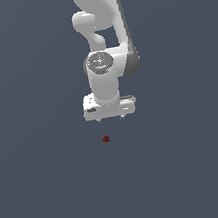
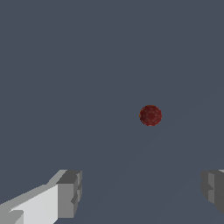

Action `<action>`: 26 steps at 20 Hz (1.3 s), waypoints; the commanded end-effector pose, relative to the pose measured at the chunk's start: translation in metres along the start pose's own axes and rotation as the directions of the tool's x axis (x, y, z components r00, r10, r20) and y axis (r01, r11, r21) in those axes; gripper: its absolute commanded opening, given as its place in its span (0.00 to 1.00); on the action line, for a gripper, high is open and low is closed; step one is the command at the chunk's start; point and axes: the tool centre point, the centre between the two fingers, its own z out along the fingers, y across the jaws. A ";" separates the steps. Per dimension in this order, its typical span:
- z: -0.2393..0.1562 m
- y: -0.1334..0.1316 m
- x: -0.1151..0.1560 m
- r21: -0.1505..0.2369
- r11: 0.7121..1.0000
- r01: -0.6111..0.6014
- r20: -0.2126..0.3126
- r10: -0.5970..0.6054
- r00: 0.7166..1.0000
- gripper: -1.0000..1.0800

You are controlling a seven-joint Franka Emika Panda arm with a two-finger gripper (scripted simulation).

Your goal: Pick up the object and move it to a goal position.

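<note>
A plain, flat slate-grey surface [image 1: 49, 192] fills both views from edge to edge. It carries no markings or seams, and no edge or corner of it shows in either view. Faint, soft shading crosses it [image 2: 65, 65] in the wrist view.

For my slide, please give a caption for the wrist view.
Wrist view: open gripper jaws apart, small dark red object lying ahead, not yet grasped.
</note>
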 end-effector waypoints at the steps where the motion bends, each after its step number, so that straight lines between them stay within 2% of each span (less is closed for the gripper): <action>1: 0.000 0.000 0.000 0.000 1.000 0.000 0.000 0.000 1.000 0.96; 11: -0.016 0.019 0.005 -0.019 1.000 -0.017 -0.015 0.017 1.000 0.96; 17: -0.016 0.019 0.005 -0.019 1.000 -0.020 -0.015 0.019 1.000 0.96; 26: -0.009 0.020 0.008 -0.012 0.993 -0.119 -0.017 0.119 0.993 0.96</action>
